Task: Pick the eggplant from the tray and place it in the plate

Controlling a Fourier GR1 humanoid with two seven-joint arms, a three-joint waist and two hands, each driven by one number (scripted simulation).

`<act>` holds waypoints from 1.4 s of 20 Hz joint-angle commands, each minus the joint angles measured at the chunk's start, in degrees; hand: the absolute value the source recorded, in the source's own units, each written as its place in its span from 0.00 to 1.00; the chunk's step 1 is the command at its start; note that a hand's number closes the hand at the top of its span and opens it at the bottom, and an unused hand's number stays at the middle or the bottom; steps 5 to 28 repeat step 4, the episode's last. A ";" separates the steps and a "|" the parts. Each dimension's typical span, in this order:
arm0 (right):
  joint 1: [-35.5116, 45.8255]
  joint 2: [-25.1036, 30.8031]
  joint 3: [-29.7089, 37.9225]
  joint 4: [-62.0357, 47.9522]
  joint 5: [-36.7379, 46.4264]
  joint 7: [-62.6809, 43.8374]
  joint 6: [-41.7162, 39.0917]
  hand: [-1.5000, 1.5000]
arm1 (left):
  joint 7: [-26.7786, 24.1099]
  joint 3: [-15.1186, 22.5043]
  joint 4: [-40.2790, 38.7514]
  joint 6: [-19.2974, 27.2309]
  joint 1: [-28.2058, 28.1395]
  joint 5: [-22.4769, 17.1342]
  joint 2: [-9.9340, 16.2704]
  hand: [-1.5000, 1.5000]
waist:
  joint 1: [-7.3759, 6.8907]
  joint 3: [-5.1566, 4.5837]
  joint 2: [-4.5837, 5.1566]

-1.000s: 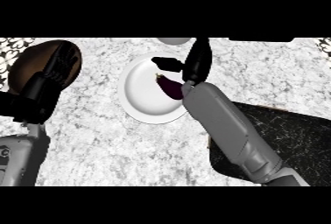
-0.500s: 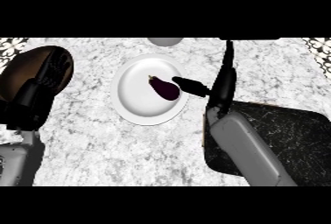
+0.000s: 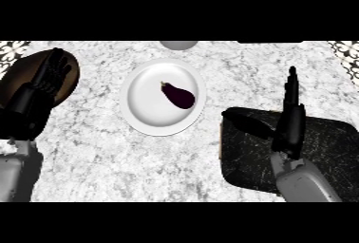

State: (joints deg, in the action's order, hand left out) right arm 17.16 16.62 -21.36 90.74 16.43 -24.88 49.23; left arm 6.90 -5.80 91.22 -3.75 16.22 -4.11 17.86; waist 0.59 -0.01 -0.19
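The dark purple eggplant (image 3: 179,95) lies on the white plate (image 3: 150,118) at the counter's middle, slanting from upper left to lower right, with nothing touching it. My right hand (image 3: 289,118) is open, fingers straight and pointing away, over the black tray (image 3: 329,142) at the right, well clear of the plate. My left hand (image 3: 43,80) rests open at the left edge, fingers up, above a dark brown round board (image 3: 67,90).
A grey round object (image 3: 178,45) peeks in at the counter's far edge above the plate. Patterned trim shows in the top corners. Marble counter (image 3: 105,161) stretches between the plate and the near edge.
My right hand has let go of the eggplant and drawn back right from the plate to above the tray. The eggplant stays on the plate. The left hand has shifted a little to the left.
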 commanded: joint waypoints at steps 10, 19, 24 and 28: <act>-9.90 2.68 1.85 8.62 5.49 0.33 -2.42 0.00 | 1.39 0.66 3.91 0.09 -2.46 1.19 -1.88 0.50 | -0.35 -0.01 0.04; -9.90 2.68 1.85 8.62 5.49 0.33 -2.42 0.00 | 1.39 0.66 3.91 0.09 -2.46 1.19 -1.88 0.50 | -0.35 -0.01 0.04; -9.90 2.68 1.85 8.62 5.49 0.33 -2.42 0.00 | 1.39 0.66 3.91 0.09 -2.46 1.19 -1.88 0.50 | -0.35 -0.01 0.04; -9.90 2.68 1.85 8.62 5.49 0.33 -2.42 0.00 | 1.39 0.66 3.91 0.09 -2.46 1.19 -1.88 0.50 | -0.35 -0.01 0.04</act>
